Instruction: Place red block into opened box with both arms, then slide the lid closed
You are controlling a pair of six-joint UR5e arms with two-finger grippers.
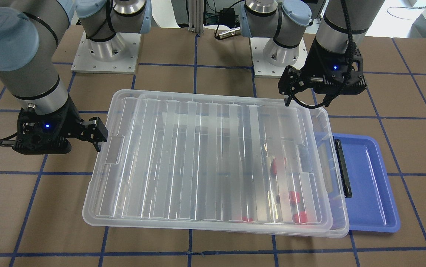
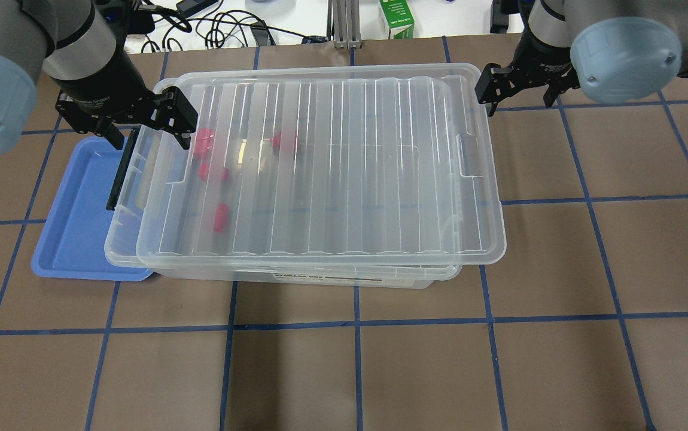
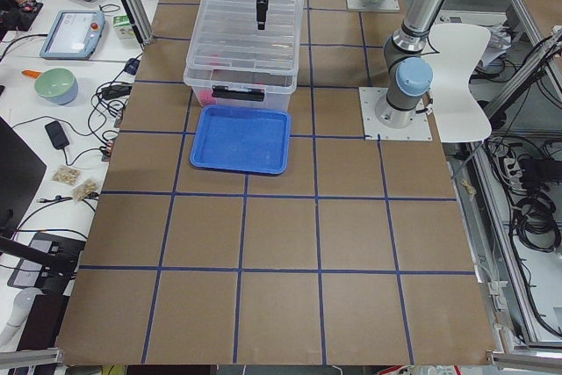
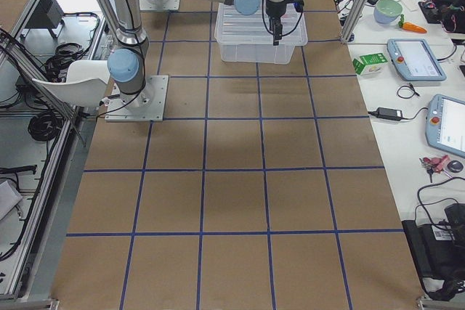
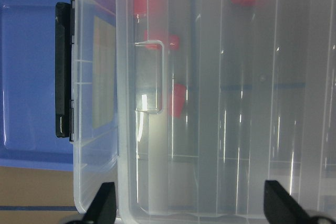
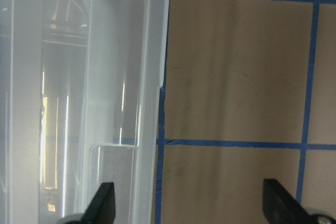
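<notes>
Inside the box (image 2: 404, 279), red blocks (image 2: 221, 216), seemingly four, are seen through the lid (image 2: 344, 173) laid offset on it. The left end effector (image 2: 177, 120) and the right end effector (image 2: 489, 90) are held open at the lid's short ends

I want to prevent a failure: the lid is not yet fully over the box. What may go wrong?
The lid overhangs the box toward the right pincer, leaving the other end open; a push at one far corner might twist it. The box overlaps the blue tray, so it might shift.
</notes>
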